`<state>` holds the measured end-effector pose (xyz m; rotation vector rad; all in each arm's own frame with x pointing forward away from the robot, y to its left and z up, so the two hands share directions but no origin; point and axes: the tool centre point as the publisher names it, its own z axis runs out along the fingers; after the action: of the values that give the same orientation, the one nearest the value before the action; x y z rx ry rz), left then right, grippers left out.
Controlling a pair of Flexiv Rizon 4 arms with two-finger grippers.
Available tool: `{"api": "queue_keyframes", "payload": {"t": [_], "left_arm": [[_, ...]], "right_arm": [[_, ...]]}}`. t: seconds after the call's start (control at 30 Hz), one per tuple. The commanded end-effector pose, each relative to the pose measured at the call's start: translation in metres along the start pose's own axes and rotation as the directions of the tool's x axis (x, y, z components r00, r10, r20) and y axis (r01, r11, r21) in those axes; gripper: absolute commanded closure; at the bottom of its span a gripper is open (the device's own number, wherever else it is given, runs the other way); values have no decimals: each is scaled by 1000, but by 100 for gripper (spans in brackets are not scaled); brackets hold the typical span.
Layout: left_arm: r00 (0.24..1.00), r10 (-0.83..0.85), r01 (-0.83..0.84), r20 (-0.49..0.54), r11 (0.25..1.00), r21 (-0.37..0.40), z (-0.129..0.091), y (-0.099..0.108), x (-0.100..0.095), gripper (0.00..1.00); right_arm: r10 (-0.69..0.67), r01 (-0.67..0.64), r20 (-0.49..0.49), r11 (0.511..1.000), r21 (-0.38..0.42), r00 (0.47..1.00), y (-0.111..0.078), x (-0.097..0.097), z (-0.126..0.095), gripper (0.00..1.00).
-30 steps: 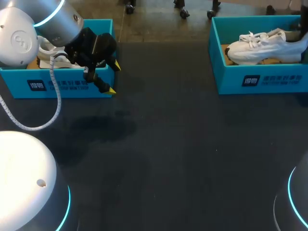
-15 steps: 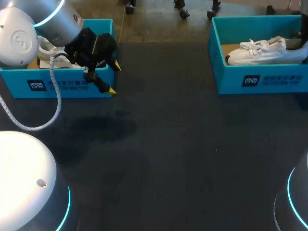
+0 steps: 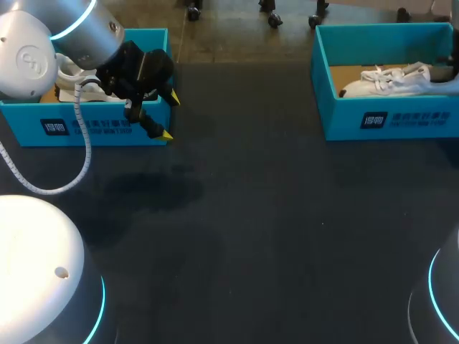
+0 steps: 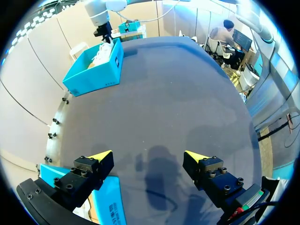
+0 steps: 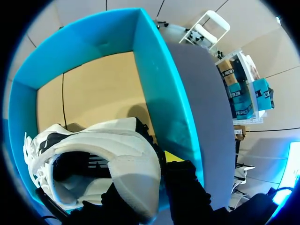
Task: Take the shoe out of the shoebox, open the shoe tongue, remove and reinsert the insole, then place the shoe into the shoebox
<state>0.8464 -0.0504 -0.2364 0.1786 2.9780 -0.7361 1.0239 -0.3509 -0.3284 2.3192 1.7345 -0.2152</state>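
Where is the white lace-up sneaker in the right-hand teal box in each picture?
Head view: white lace-up sneaker at far right, inside the teal cardboard shoebox.
Left wrist view: sneaker, far ahead of the left gripper, in that box.
Right wrist view: sneaker close up, inside the box.
Shared landmark: the teal shoebox.

A: What is the surface?
B: A dark grey table [image 3: 251, 215], matt; faint shadows are seen on it.
A: And what is placed directly on it?
B: Two teal boxes, open at top. The left shoebox [image 3: 107, 129] is set at the far left, the right shoebox [image 3: 387, 118] at the far right, well apart. Both are stood flat, approx. parallel to the far edge, w/ a dark label on each front wall.
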Motion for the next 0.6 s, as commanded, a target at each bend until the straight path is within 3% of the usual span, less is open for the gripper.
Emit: {"api": "queue_keyframes", "payload": {"t": [0.03, 0.6], "left_arm": [[1000, 1, -1, 0, 1000, -4, 0, 0, 0, 0], [1000, 1, -1, 0, 1000, -4, 0, 0, 0, 0]], "right_arm": [[-4, 4, -1, 1000, -4, 1000, -3, 0, 7, 100], [-4, 4, 19, 1000, 15, 1000, -5, 3, 36, 100]]}}
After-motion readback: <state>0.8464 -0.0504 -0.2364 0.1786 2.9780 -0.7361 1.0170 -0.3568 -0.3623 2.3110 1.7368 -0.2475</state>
